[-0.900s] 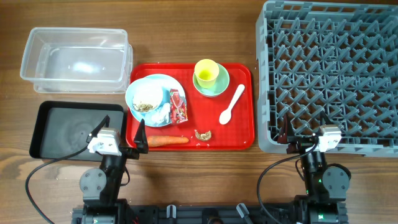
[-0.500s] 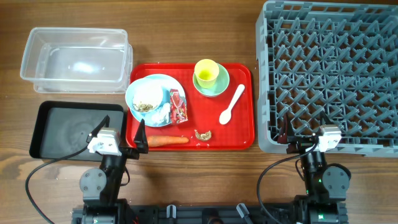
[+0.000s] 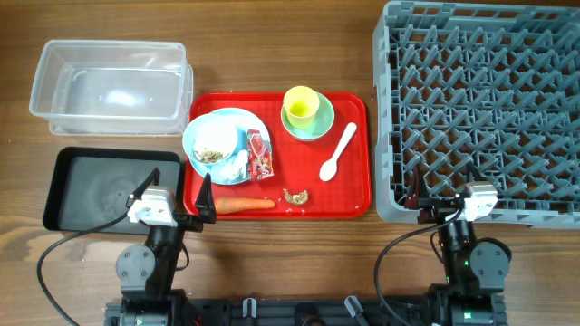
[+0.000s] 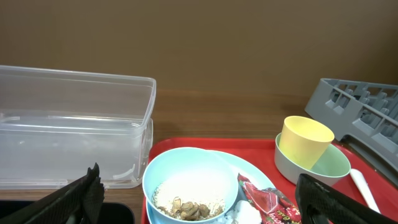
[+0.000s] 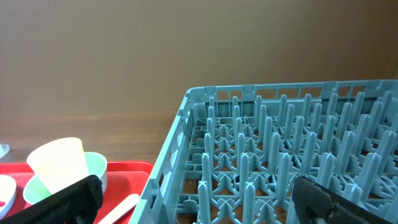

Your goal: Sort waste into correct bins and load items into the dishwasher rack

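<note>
A red serving tray holds a light blue plate with a light blue bowl of rice crumbs, a white tissue and a red wrapper. A carrot and a brown scrap lie at the tray's front. A yellow-green cup stands in a pale green saucer, next to a white spoon. My left gripper is open and empty in front of the bowl. My right gripper is open and empty at the grey rack's front edge.
A clear tub stands at the back left. A black tray lies in front of it, next to my left gripper. The rack fills the right side. Cables run from both arms at the table's front edge.
</note>
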{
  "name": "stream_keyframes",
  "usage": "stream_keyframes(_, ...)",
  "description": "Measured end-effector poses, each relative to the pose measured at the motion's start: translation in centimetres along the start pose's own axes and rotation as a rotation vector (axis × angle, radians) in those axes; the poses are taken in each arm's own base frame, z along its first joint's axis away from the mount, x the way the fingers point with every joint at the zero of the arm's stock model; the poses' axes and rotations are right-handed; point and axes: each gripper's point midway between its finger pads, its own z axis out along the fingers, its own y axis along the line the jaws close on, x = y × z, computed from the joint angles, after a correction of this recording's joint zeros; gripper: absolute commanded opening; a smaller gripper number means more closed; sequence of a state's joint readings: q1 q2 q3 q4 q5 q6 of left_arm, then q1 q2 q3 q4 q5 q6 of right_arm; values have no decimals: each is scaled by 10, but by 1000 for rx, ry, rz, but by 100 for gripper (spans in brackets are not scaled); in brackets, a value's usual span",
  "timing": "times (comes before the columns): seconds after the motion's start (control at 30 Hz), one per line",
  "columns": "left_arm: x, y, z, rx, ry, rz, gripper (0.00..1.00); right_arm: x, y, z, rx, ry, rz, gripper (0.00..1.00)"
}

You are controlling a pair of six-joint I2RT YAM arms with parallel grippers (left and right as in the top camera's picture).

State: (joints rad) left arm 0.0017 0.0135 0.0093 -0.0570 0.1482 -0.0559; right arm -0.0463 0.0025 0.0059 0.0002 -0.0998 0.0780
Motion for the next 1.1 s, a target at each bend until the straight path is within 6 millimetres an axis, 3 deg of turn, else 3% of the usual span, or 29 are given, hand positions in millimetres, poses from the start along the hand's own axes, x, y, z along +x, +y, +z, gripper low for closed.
stream_keyframes(0.67, 0, 0, 0, 0, 0, -11, 100, 0, 0, 0, -2, 2, 4, 100)
stream_keyframes(0.87, 4, 1, -2, -10, 52, -84, 100, 14, 0, -2, 5, 104, 45, 100)
stream_keyframes(0.97, 3, 2, -3, -34, 127, -111, 100, -2, 2, -5, 8, 135, 55, 100)
stream_keyframes(1.1, -22, 1, 1, -56, 197, -136, 100, -30, 4, -9, 12, 174, 62, 100)
